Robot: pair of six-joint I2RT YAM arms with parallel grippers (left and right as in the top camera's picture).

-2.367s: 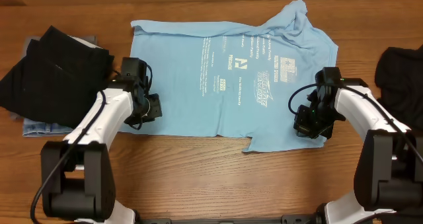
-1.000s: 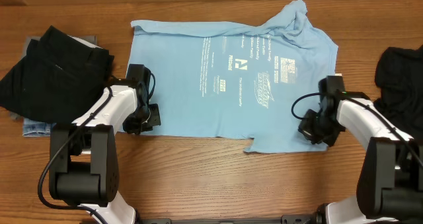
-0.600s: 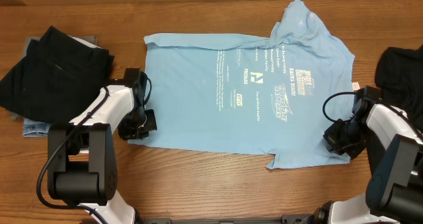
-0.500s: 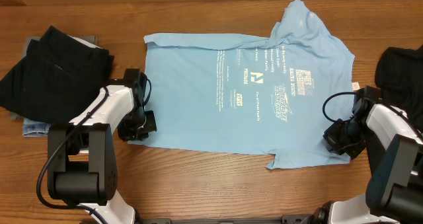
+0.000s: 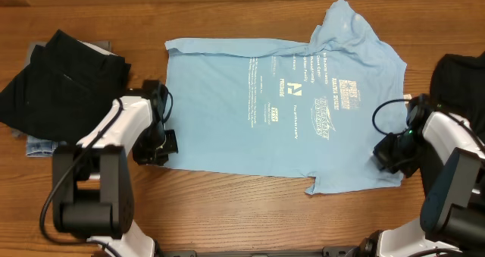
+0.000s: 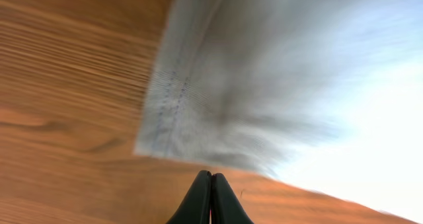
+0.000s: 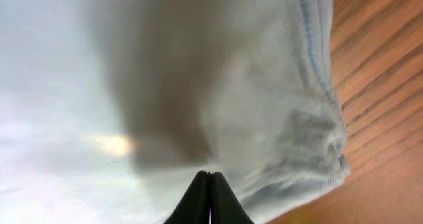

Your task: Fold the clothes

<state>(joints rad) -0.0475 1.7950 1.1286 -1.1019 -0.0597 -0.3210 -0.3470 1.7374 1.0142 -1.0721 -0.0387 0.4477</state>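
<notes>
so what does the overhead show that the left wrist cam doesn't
Only the overhead: the whole light blue T-shirt spread flat with its pale lettering, a dark clothes pile at the table's left end, a dark garment at its right end, and both arms. Only the left wrist: the left tool with its fingers pressed together, and the shirt's stitched hem close up, though blurred. Both: the shirt's left corner nearest the robot, lying on the wooden table.

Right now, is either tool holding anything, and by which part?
The right tool is shut but empty, over the light blue T-shirt at its edge by the near sleeve. The left tool is shut at the hem corner; a pinch cannot be told.
</notes>
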